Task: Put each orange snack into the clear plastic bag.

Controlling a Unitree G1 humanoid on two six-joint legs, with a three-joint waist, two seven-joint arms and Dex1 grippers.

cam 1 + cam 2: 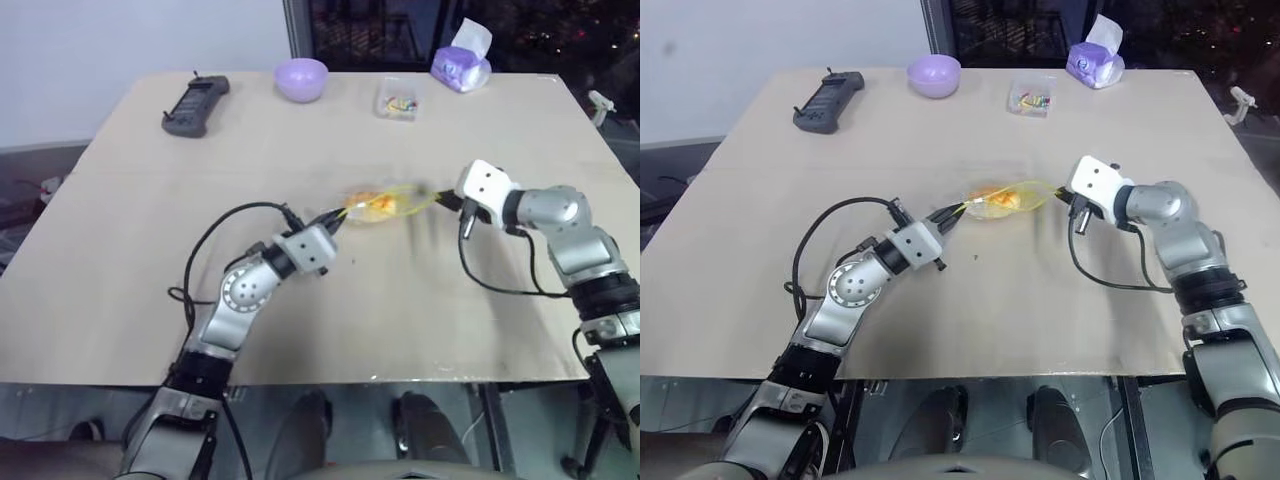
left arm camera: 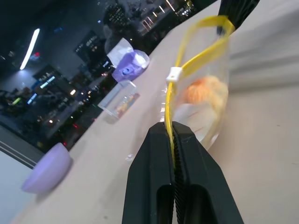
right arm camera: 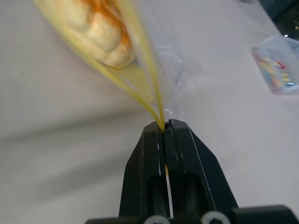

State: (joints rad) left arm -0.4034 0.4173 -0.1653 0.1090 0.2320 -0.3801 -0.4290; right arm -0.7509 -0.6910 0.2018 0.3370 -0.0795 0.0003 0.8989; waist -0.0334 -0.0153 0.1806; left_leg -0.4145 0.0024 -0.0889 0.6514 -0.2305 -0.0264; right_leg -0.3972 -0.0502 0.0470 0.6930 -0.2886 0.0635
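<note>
Near the middle of the head view, the left end effector (image 1: pixel 333 219) is clenched on the yellow seal strip at one end of the clear plastic bag (image 1: pixel 385 205). To the right of centre, the right end effector (image 1: pixel 446 199) is clamped on the opposite end of the same strip. The bag is thus stretched between the two at the middle of the frame, probably so that the mouth can be drawn taut and pressed shut, or kept off the desk (image 1: pixel 120 260).

One orange snack (image 3: pixel 96 25) is seen inside the bag: domed, orange-yellow, with a soft, bread-like surface. The bag is thin, crinkled and transparent; a small white slider (image 2: pixel 174 73) sits on its strip. The desk is flat, pale and matt.

Farther off, along the top of the frame, stand a dark handheld device (image 1: pixel 195 104), a smooth purple bowl (image 1: pixel 301 78), a small clear box (image 1: pixel 396 99) of coloured bits and a purple tissue pack (image 1: pixel 461 65).
</note>
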